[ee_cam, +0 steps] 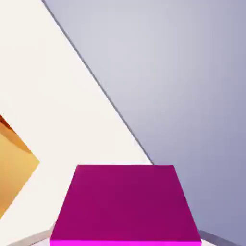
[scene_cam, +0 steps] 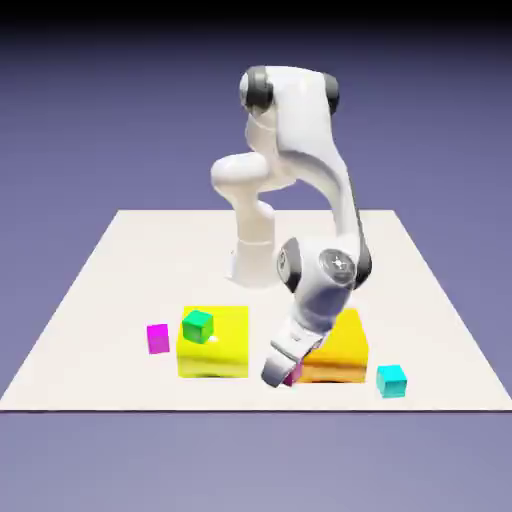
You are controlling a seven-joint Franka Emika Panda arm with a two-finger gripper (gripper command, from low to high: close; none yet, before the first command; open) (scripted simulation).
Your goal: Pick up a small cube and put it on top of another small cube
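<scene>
while the jaws pinch the small cube [ee_cam: 126,204] low beside the orange block [scene_cam: 338,352], a hasty sideways swing could knock it against that block and loosen the hold.

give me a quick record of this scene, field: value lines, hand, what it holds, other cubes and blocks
hand: low at the table's near edge, shut on the pink cube
pink cube: beside the orange block, mostly hidden in the exterior view
green cube: on top of the yellow block
second magenta cube: on the table, at the exterior view's left of the yellow block
teal cube: on the table, at the exterior view's right of the orange block
</scene>
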